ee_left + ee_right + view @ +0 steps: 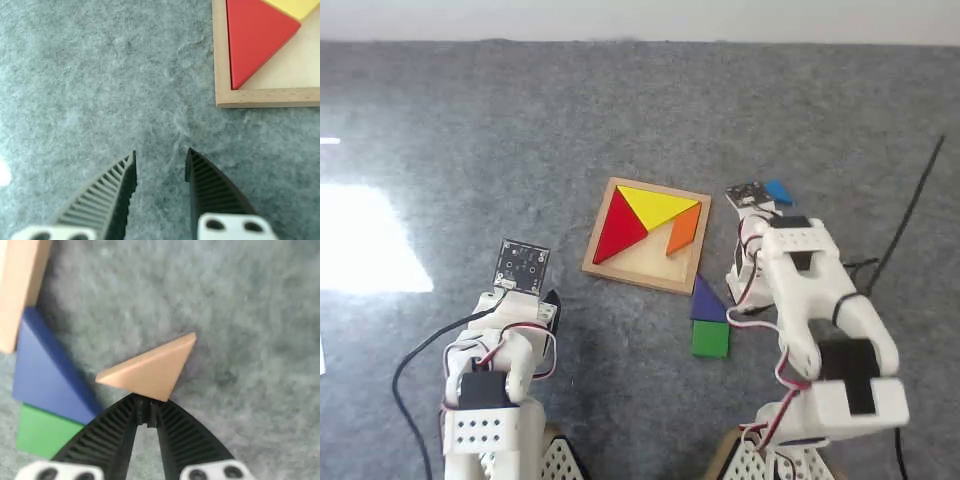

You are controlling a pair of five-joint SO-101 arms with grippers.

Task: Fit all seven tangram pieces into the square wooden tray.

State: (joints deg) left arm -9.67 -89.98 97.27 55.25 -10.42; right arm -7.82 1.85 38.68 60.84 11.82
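Pinching tan triangle (pixel 151 371) w/ right fingers (pixel 114 432); left fingers (pixel 107 197) apart nr tray (pixel 221 50).

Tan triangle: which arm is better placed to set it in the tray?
Right. The right gripper is shut on the tan triangle beside the tray; the left gripper hangs open over bare mat.

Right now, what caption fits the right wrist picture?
Right fingers pinch a tan triangle near the blue triangle and green square on the grey mat.
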